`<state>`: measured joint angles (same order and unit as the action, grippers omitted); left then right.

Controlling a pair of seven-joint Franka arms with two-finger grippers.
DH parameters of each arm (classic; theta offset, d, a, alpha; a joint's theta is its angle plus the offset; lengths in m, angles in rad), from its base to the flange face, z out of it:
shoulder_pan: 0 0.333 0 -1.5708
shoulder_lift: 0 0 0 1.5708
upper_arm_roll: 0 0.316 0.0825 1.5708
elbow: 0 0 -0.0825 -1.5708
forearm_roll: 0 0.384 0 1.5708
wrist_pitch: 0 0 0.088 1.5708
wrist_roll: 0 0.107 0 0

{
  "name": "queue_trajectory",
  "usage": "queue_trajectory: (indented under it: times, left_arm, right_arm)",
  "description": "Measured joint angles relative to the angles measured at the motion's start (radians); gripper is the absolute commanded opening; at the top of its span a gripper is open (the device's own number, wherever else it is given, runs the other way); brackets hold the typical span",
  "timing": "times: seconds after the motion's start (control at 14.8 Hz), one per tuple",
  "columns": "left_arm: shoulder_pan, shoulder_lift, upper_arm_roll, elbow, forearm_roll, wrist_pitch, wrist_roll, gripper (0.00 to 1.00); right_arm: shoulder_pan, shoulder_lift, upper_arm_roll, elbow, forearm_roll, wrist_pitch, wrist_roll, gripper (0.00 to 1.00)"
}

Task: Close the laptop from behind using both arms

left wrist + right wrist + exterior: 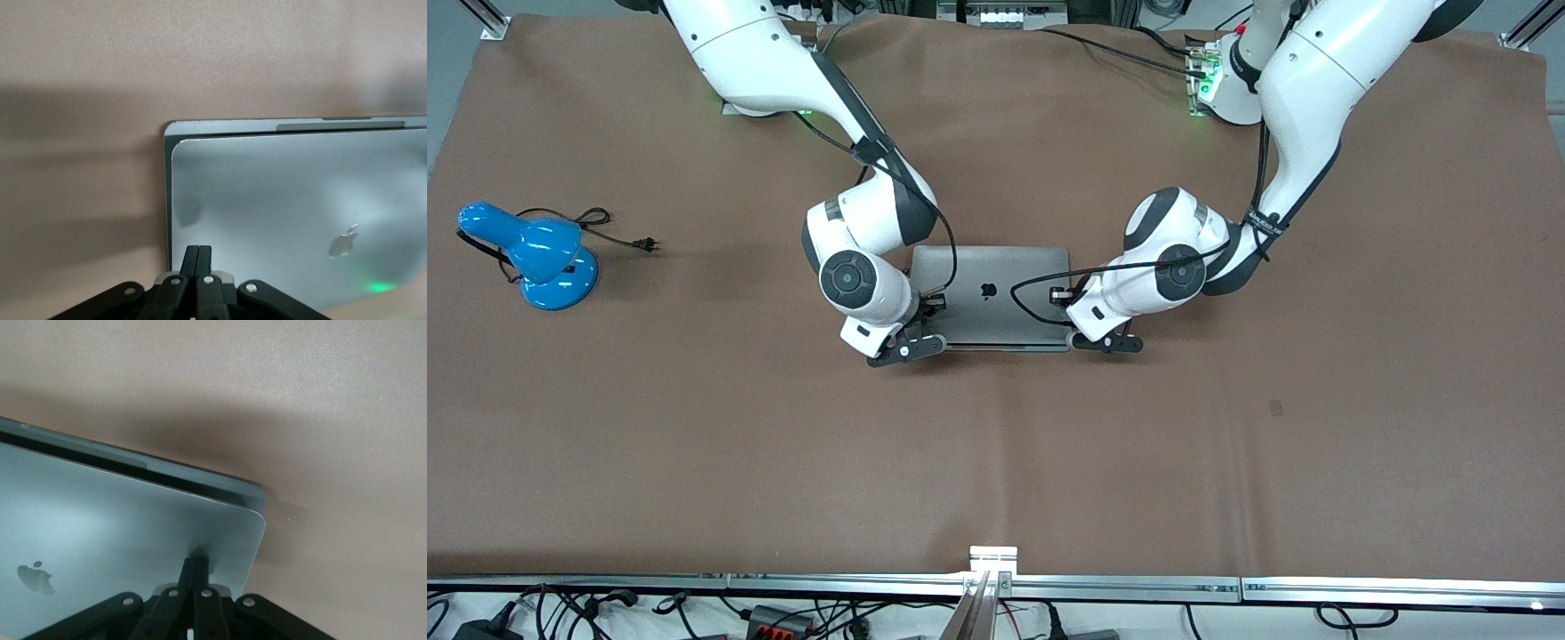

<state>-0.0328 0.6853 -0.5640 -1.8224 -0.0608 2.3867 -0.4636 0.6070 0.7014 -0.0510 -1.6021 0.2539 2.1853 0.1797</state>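
Pressing smooth silver laptop point(991, 293) lid (seemingly near-shut): left end effector point(198, 255), right end effector point(193, 568), fingers together.

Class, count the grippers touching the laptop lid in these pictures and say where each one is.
2. The right gripper presses the laptop lid at the corner toward the right arm's end; the left gripper presses the corner toward the left arm's end. Both are shut.

Two jointed arms, left arm point(1303, 98) and right arm point(783, 62), with glossy white shells, dark grey round joint caps and dark grey side panels. Black cables strapped along both, looping loose near the wrists. Black two-finger left gripper point(198, 257) and right gripper point(193, 570), each on black linkage bars fixed with small silver screws.
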Motion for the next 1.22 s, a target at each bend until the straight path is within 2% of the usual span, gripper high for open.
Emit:
queue_trajectory:
  times: [0.27, 0.68, 0.81, 0.95, 1.22]
  left_arm:
    - [-0.089, 0.036, 0.069, 0.001, 0.005, 0.073, -0.003, 0.00]
    - [-0.100, 0.026, 0.086, 0.021, 0.008, 0.052, -0.006, 0.00]
    - [-0.094, -0.013, 0.091, 0.055, 0.012, -0.058, -0.006, 0.00]
    - [-0.080, -0.090, 0.095, 0.104, 0.013, -0.231, -0.006, 0.00]
    - [-0.025, -0.271, 0.111, 0.192, 0.015, -0.582, 0.013, 0.00]
  right_arm:
    - [0.003, 0.035, 0.000, 0.001, -0.001, 0.032, 0.000, 0.00]
    - [0.013, 0.037, 0.000, 0.007, -0.006, 0.038, 0.000, 0.00]
    - [0.013, 0.037, 0.000, 0.012, -0.025, 0.040, -0.001, 0.00]
    - [0.014, 0.033, -0.012, 0.036, -0.061, 0.039, -0.001, 0.00]
    - [0.013, -0.067, -0.107, 0.076, -0.076, -0.066, -0.004, 0.00]
